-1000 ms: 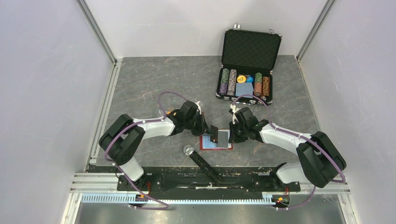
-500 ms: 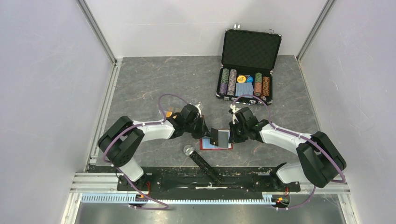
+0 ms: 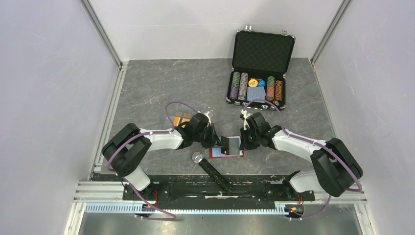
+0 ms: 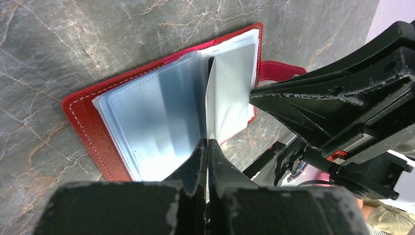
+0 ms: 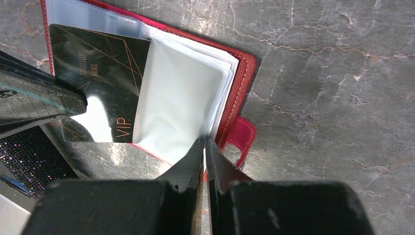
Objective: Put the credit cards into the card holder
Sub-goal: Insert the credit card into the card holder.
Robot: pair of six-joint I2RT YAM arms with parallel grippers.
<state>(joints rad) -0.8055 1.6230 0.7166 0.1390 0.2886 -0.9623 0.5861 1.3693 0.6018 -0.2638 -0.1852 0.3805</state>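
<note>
Over the last second the left arm (image 3: 161, 138) had eased down toward the card holder (image 3: 226, 153). This carried the black card (image 5: 98, 83) lower, so that its leading edge now stood at the open side of a clear sleeve (image 5: 181, 103). The left jaws were clamped on that card, its thin edge between them. The right jaws had not moved. They were together on the sleeve's free edge, holding that leaf lifted off the open red holder, which lay flat on the bench (image 3: 161, 88) between the two arms. Whether the card had already entered the pocket we could not tell. We judged the insertion to be just beginning and to need a straight push along the sleeve. The arm's shift had also uncovered an orange card (image 3: 182, 119) on the bench behind it, still to be stowed.
</note>
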